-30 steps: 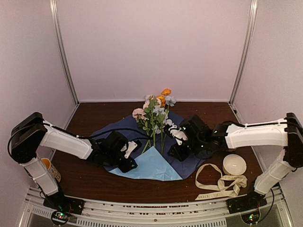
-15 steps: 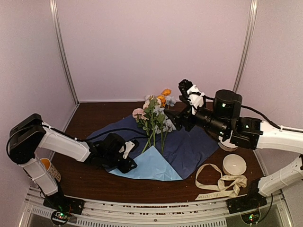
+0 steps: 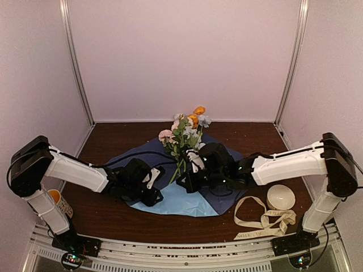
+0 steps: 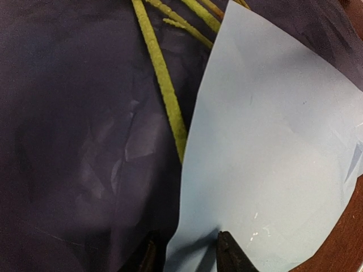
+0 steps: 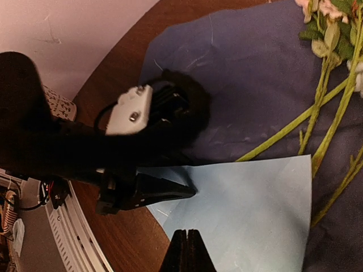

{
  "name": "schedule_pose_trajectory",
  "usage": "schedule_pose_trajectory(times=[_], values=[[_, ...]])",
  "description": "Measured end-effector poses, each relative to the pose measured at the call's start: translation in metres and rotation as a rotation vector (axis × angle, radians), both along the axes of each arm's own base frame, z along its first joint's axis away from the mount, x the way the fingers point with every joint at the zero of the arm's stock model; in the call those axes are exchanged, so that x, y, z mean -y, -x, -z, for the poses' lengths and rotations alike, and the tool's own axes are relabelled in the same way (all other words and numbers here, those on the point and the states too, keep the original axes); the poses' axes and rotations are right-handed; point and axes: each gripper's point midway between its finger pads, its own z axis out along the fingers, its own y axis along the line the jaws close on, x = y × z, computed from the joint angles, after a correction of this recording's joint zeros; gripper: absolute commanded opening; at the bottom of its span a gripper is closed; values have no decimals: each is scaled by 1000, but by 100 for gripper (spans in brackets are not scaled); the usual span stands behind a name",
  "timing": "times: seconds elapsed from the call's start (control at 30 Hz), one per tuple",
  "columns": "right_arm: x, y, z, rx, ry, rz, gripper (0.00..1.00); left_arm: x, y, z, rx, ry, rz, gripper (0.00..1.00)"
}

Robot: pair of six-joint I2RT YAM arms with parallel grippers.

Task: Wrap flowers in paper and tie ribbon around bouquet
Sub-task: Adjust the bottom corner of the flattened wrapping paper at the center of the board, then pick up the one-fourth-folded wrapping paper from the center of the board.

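**First onlooker:** Two arms meet over the paper (image 5: 255, 73), which is spread flat with one corner folded over into a pale flap (image 5: 244, 209). What is the right gripper (image 5: 186, 249) doing?

**Second onlooker:** It is clenched tight on nothing. Its tips hover well above the paper, by the flap's far corner. The flowers (image 5: 323, 107) lie ahead of those tips and off to one side. Their stems cross the dark sheet and tuck under the flap's far corner.

**First onlooker:** And the left gripper (image 4: 187, 258)?

**Second onlooker:** Its jaws are part-way apart, and the flap's side edge lies between its fingers (image 4: 229, 255). I cannot tell from here whether they actually nip the sheet.

**First onlooker:** Where could this go wrong?

**Second onlooker:** The paper looks thin. If the closed right gripper presses down and slides, I judge it would drag or tear the flap rather than roll it over the stems. If the edge slips out of the left jaws, the fold probably springs back. The two grippers also sit close, tip facing tip, so a hurried move could knock them together and scatter the bunch.

**First onlooker:** And the ribbon (image 3: 264, 221)?

**Second onlooker:** It lies in front and to the right of the right gripper in a loose heap beside a white bowl (image 3: 280, 197), untouched. Tying looks a long way off.
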Motion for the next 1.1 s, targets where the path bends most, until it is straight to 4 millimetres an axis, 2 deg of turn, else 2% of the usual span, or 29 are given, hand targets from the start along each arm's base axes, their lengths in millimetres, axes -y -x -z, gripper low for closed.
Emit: schedule_pose_trajectory(times=[0.1, 0.23, 0.37, 0.47, 0.63, 0.73, 0.8, 0.93, 1.03, 1.1], values=[[-19, 5, 41, -151, 46, -26, 0, -1, 0, 0, -6, -4, -5, 37], [-33, 11, 70, -287, 63, -32, 0, 0, -1, -2, -20, -6, -24, 39], [-38, 18, 88, -381, 77, -40, 0, -3, 0, -2, -29, -23, -33, 50], [-43, 17, 99, -421, 79, -45, 0, -7, 0, -3, -36, -47, -39, 52], [-30, 22, 110, -465, 78, -34, 0, -11, 0, -3, -42, -78, -49, 53], [-17, 23, 103, -460, 71, -26, 0, -11, 0, -2, -47, -86, -50, 53], [-13, 20, 86, -443, 43, -17, 0, -11, 0, -2, -49, -89, -50, 53], [-20, 9, 56, -408, -31, -10, 0, -11, 0, -3, -51, -87, -49, 53], [-34, -1, 55, -423, -53, -2, 0, -10, 0, -3, -54, -85, -49, 53], [-41, -4, 65, -444, -49, 6, 0, -10, 1, -3, -54, -85, -49, 54]])
